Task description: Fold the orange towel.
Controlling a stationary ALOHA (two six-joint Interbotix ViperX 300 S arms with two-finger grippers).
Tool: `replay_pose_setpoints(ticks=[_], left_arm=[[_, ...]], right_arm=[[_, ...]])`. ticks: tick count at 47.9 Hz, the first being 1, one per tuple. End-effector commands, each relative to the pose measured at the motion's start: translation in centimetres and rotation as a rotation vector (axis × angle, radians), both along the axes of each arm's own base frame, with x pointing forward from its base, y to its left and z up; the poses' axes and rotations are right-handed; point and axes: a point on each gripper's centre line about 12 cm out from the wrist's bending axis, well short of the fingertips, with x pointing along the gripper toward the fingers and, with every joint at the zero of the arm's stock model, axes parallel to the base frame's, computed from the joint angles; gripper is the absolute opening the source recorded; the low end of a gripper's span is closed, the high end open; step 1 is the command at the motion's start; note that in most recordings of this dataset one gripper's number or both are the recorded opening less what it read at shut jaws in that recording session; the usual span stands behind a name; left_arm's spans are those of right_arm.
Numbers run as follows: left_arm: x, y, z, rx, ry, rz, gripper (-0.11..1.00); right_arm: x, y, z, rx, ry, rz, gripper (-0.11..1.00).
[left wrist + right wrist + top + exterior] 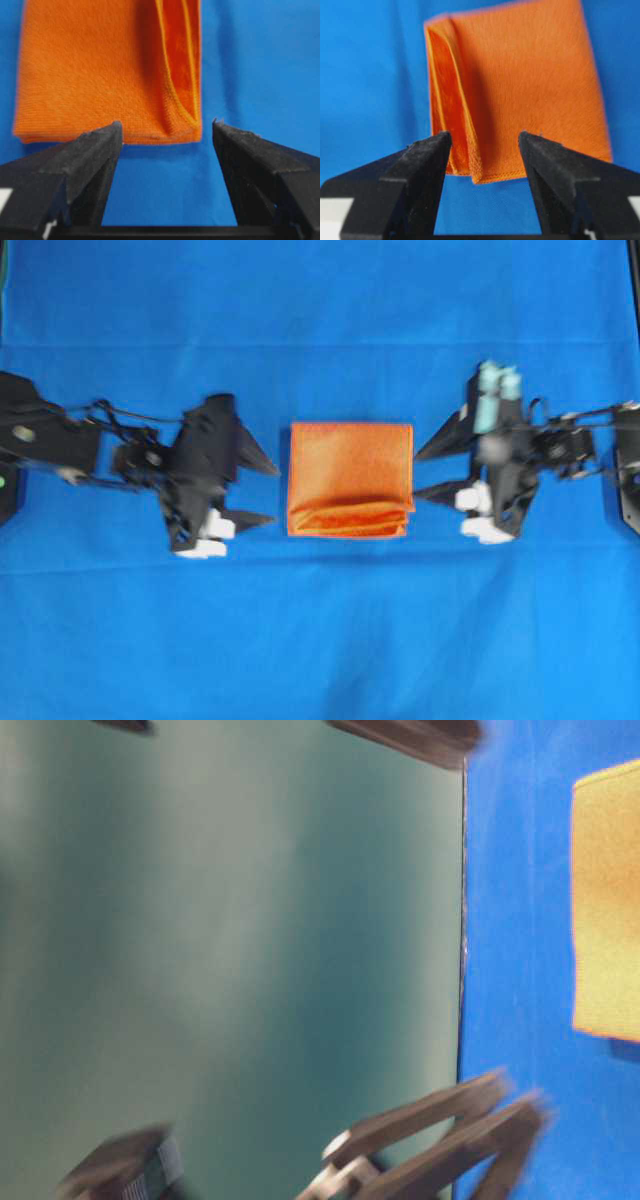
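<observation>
Both of my grippers stand released, holding nothing. On the left, my left gripper (268, 493) has its two dark fingers spread wide and pointing toward the orange towel (351, 479); in its wrist view the fingertips (114, 131) sit just short of the towel's near edge, with bare blue cloth surface (320, 640) showing between them. I see no contact with the fabric there.

At the middle of the blue cloth surface lies the orange towel, folded into a compact rectangle and flat. Its layered, hemmed edges are stacked along the side toward the bottom of the overhead view, where the folds gape slightly; the rest of its top face is smooth.

On the right, my right gripper (425, 472) mirrors the other: fingers parted, aimed at the towel's opposite edge. In its wrist view the fingertips (442, 142) frame the towel's near corner, and whether they touch the cloth I cannot tell.

The table-level view is blurred; an orange patch on blue shows beside a large green backdrop and dark gripper parts.
</observation>
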Motion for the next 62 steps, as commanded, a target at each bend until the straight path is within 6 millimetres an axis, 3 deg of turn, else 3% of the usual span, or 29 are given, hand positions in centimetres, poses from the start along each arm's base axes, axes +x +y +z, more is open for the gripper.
replay_pose_setpoints(ticks=[1, 13, 18, 33, 44, 62], left_arm=[[-1.3, 0.2, 2.9, -0.002, -0.086, 0.0, 0.65], [-6.7, 0.9, 5.1, -0.01, -0.225, 0.013, 0.65], [-9.0, 1.1, 5.6, -0.014, -0.291, 0.016, 0.65], [-14.8, 1.4, 5.7, -0.023, -0.433, 0.018, 0.65], [-17.1, 1.6, 4.3, -0.026, -0.467, 0.02, 0.65], [-17.3, 1.8, 3.8, -0.022, -0.453, 0.032, 0.65]], right_arm=[[-1.1, 0.0, 2.2, -0.01, -0.073, 0.008, 0.6], [-5.8, -0.3, 5.0, -0.054, -0.228, 0.028, 0.6], [-7.7, -0.4, 5.1, -0.073, -0.275, 0.034, 0.6], [-12.0, -0.7, 1.7, -0.082, -0.318, 0.028, 0.6], [-12.7, -0.6, -0.4, -0.056, -0.361, 0.036, 0.6], [-12.6, -0.7, -0.6, -0.054, -0.355, 0.027, 0.6]])
